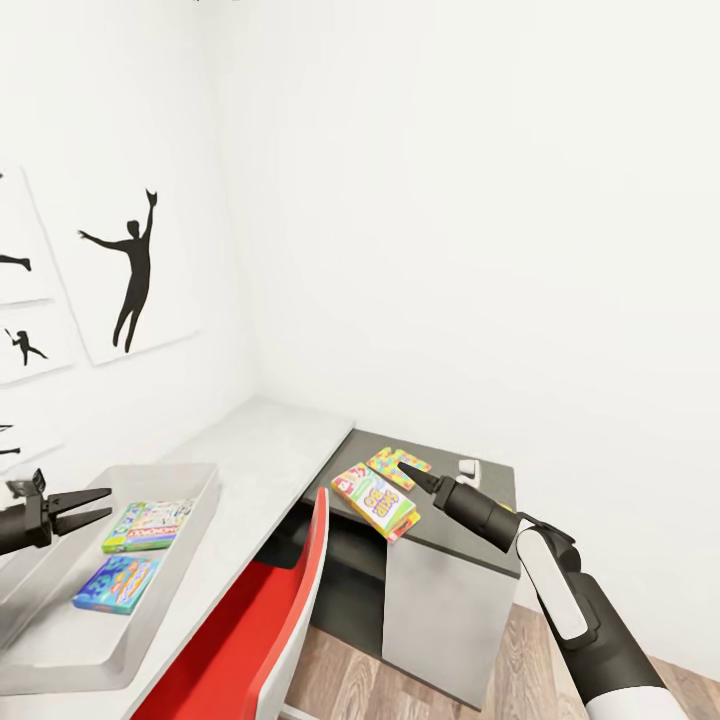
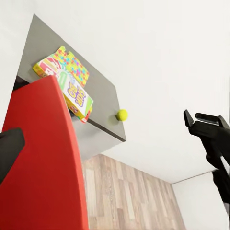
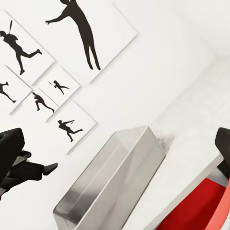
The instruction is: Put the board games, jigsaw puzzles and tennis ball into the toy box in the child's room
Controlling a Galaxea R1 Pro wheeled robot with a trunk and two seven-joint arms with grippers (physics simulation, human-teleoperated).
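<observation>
On dark lower cabinet (image 1: pixel 480 530), SKIP-BO box (image 1: pixel 375 500) lies flat just ahead of right gripper (image 1: pixel 408 472) — long axis running diagonally from back wall toward cabinet's front edge, one corner overhanging it. Jigsaw square (image 1: pixel 398 466) touching behind it. Right arm far nearer; its finger spread cannot be told. Left gripper (image 1: pixel 88 507) empty, fingers parted, hovers over grey tray (image 1: pixel 195 478) — two game boxes (image 1: pixel 148 526) already inside.

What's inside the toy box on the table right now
Two board games lie flat inside the toy box: a multicolour one and a blue one. Its near-left corner is cut off, so unseen.
</observation>
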